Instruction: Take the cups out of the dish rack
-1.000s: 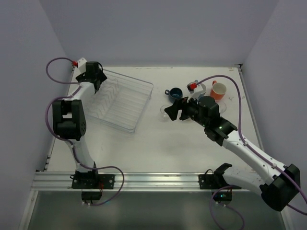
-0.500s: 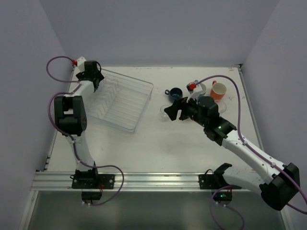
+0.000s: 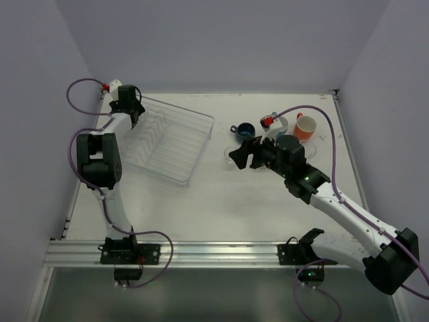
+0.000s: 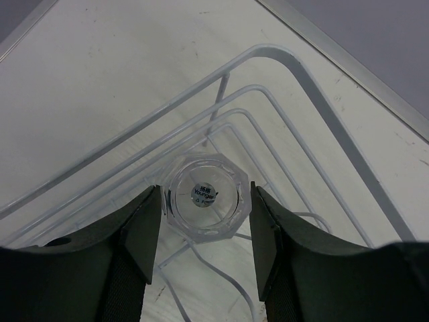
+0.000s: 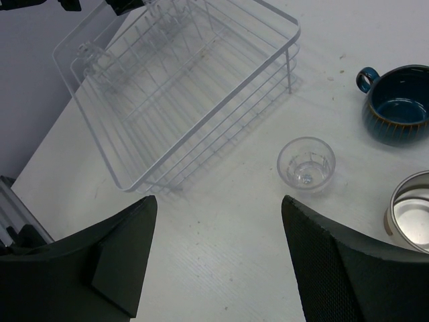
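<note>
Seeing my left gripper [image 4: 205, 201] pinching a clear tumbler [image 4: 206, 196] in the dish rack [image 3: 174, 147] corner; right gripper [image 5: 216, 208] beside the rack, fingers spread wide

white table [image 3: 234, 201], dish rack [image 3: 171, 141], blue cup [image 3: 244, 130], tumbler [image 5: 306, 163]

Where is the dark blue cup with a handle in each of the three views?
Top external: dark blue cup, centre, just right of the dish rack.
Left wrist: not in it.
Right wrist: right edge, upper part.
Shared landmark: the dish rack, seen in all three views.
</note>
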Motion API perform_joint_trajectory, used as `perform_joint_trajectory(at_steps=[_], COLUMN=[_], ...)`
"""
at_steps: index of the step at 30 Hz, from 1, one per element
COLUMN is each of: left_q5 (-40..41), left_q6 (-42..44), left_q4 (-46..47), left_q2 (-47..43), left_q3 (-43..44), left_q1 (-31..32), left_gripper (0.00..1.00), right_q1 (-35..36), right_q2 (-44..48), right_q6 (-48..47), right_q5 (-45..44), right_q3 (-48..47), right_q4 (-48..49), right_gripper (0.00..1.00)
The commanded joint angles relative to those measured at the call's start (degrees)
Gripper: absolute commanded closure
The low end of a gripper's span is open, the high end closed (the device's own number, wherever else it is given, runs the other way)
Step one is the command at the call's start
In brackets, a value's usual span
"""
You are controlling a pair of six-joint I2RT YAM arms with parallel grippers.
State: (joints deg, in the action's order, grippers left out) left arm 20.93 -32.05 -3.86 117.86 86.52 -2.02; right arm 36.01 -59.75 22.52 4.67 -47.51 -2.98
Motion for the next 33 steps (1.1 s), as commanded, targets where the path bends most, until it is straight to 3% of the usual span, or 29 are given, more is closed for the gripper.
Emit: perform_joint_trajectory(at_steps=[1, 9, 17, 23, 27, 30, 33], left_q5=[0.5, 0.1, -3.3, -19.1, -32.5, -42.3, -45.5], left_q6=[1.9, 2.8, 0.4, -10.5, -19.2, -29.1, -33.5], left_q4=[2.5, 2.4, 0.4, 2.7, 10.7, 16.1, 17.0], left_q2=[-2.9, -10.8, -22.3, -40.3, -57.3, -68.1, -76.4], left_q3=[1.5, -0.7, -4.6, -18.3, -32.1, -42.0, -46.3], left_q1=[-0.6, -0.6, -0.6, -0.6, 0.2, 0.7, 1.4], left_gripper=[0.60, 0.66, 0.69, 0.70, 0.70, 0.70, 0.71], right_q1=[0.5, 0.8, 1.5, 2.3, 3.4, 5.4, 7.3], right_q2=[0.4, -0.8, -2.7, -3.0, -1.9, -3.4, -6.0], right_q6=[0.4, 2.4, 9.5, 19.9, 29.2, 32.1, 32.1], right_q5=[0.7, 3.6, 9.5, 10.4, 9.3, 10.1, 12.3], right_q3=[-1.1, -2.2, -2.1, 0.3, 5.7, 6.2, 4.0], right_q4=[1.5, 2.6, 9.9, 20.4, 33.5, 39.0, 42.3], right_gripper=[0.23, 0.23, 0.23, 0.23, 0.24, 0.25, 0.25])
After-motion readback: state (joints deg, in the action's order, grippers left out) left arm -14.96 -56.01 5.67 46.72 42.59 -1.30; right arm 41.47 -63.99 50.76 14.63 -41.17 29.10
